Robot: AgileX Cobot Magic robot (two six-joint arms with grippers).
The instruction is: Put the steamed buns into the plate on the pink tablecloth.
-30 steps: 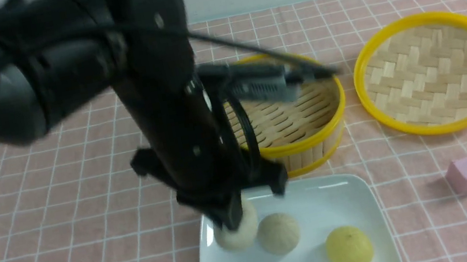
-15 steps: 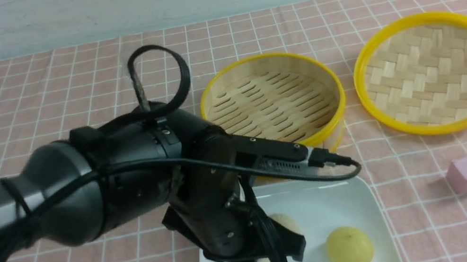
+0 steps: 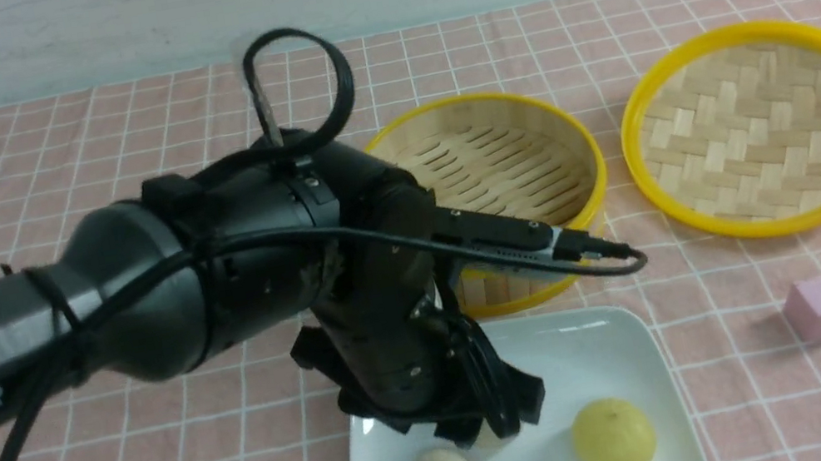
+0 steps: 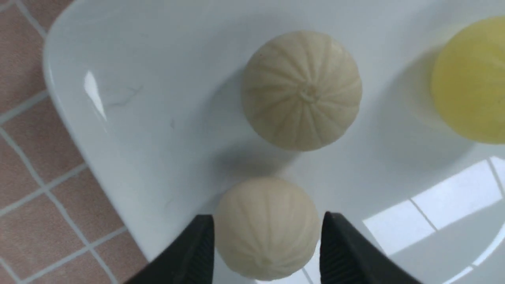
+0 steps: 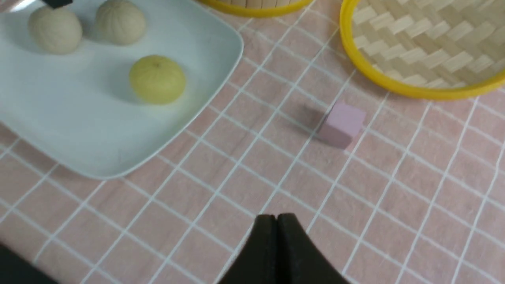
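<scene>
My fingers (image 4: 193, 252) black; two buns (image 4: 302, 90) beige, pleated; third bun (image 4: 471, 79) yellow; plate (image 4: 138, 98) white; cloth (image 4: 23, 157) pink, white grid

Bright, even light falls from above, so the shadows are soft: a grey smudge beside each of the steamed buns (image 4: 302, 90) and a faint one left of the pink cube (image 3: 820, 309). The glossy plate (image 4: 130, 130) carries a small white glint and a large window-shaped reflection. The front view is mildly soft, and the right wrist view is slightly blurred throughout.
</scene>
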